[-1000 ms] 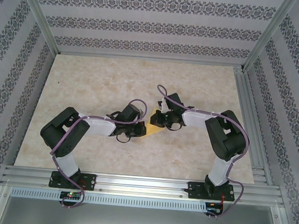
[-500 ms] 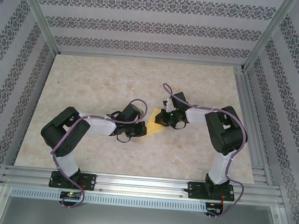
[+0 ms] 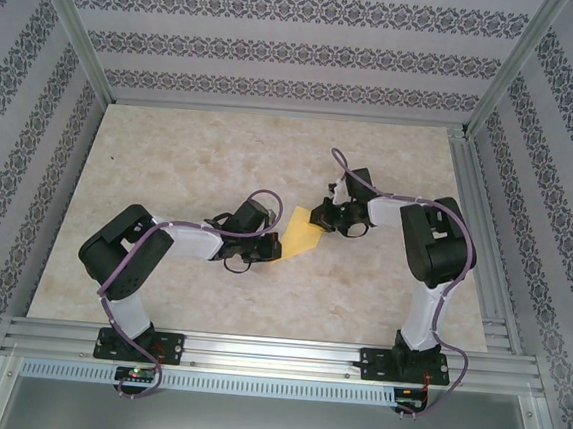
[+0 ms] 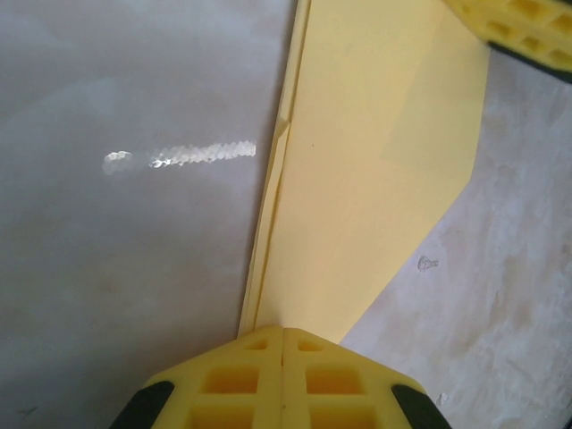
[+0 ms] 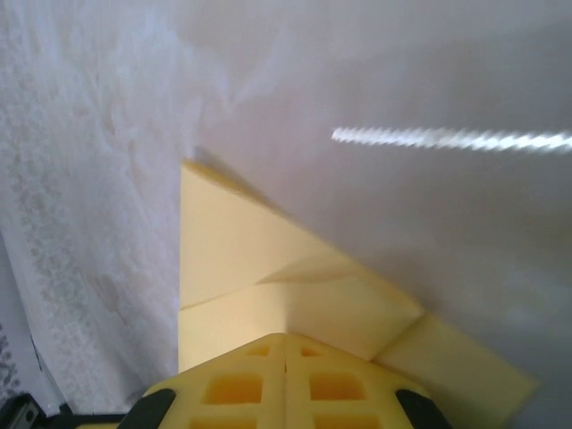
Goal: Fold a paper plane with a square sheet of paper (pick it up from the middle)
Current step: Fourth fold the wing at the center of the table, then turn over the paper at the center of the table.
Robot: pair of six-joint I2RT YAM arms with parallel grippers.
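**Top view.** The folded yellow paper [image 3: 302, 234] is lying near the middle of the table [image 3: 171, 154], spanning the gap between the two grippers. The left gripper [image 3: 274, 250] is meeting it at its 8 o'clock end, and the right gripper [image 3: 322, 220] at its 1 o'clock end.

**Left wrist view.** The left gripper's jaws are pressing fully together with the paper's narrow end running in between them, so this gripper is pinching the paper. A layered fold edge is running toward 12 o'clock. The right gripper's fingers [image 4: 523, 27] are sitting on the far corner at 1 o'clock.

**Right wrist view.** The right gripper is sliding its closed fingertips over the paper, whose folded flaps are fanning out toward 11 o'clock. Whether the paper is resting on the table or hanging slightly above it is unclear.
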